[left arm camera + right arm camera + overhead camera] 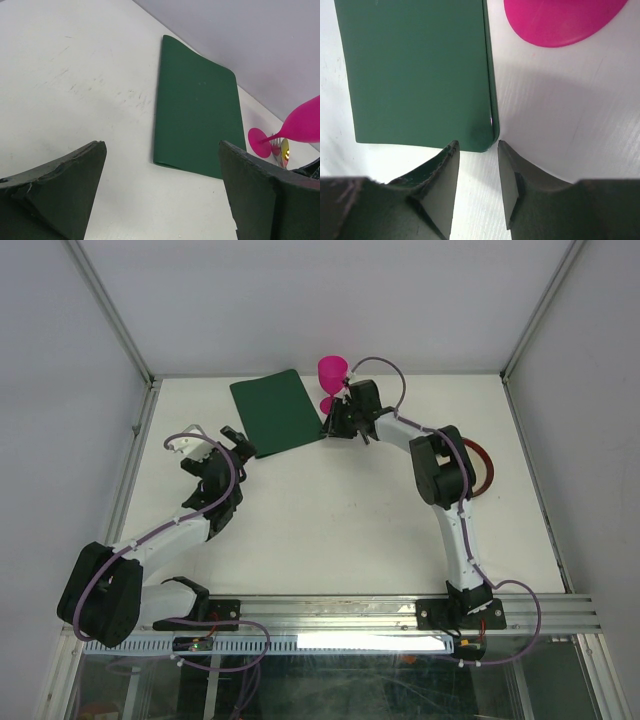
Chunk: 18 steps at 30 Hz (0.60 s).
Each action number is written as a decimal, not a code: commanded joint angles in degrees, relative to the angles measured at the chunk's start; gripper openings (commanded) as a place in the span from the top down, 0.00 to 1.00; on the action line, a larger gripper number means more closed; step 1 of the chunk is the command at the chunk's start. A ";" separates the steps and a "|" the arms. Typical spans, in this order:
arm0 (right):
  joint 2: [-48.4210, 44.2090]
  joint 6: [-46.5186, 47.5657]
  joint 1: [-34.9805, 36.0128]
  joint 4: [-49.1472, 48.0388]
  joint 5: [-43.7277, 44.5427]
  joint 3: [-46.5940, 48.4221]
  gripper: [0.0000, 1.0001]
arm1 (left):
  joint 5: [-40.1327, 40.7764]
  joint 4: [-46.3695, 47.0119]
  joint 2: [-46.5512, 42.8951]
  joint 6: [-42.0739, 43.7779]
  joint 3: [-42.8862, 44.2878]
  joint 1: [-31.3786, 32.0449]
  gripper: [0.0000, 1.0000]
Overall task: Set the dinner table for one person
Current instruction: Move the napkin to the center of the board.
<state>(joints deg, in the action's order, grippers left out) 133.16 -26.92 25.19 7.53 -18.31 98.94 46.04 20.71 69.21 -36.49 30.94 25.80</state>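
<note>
Currently the right gripper (pixel 477 144) sits low over the large white matte dinner table (pixel 340 530). Its jaws are part-way apart, a narrow strip of bare tabletop shows between them, and nothing is pinched.

- Right wrist view: one rounded corner of the dark green rectangular placemat (pixel 415 70) lies just ahead of the fingertips (pixel 449 160). The rest of the mat stretches ahead and off to one side. The round foot of the bright pink plastic goblet (pixel 332 375) is ahead on the other side, just off the mat's long edge. This view shows the foot only.
- Top view: the whole goblet is visible, standing on its foot just beyond the right gripper. Only this view shows the red ring-shaped plate (pixel 484 465), which lies on the table behind that gripper, beside the arm's elbow.
- Left gripper (pixel 161 150): jaws spread fully and empty, with white table beneath.
- Left wrist view: the mat lies flat ahead of the fingers, with the pink stem and bowl beyond its far corner.
- Top view places the left gripper near the mat's other near corner, not touching it.
- The table extends under and around both grippers, edged by aluminium rails (pixel 400 608)
</note>
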 commanded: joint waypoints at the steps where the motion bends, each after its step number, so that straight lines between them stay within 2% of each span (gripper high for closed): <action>1: 1.16 0.14 -0.19 -0.81 -0.57 3.00 0.60 | 0.60 2.93 -0.64 1.60 -0.42 -0.66 0.01; 18: 2.35 -1.42 0.10 -1.00 -2.16 4.38 0.62 | 0.56 3.24 0.52 0.66 -1.02 -0.84 0.01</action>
<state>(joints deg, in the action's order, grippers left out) 134.74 -27.59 25.19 7.18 -19.38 100.95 46.04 21.06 69.49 -36.51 30.30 25.76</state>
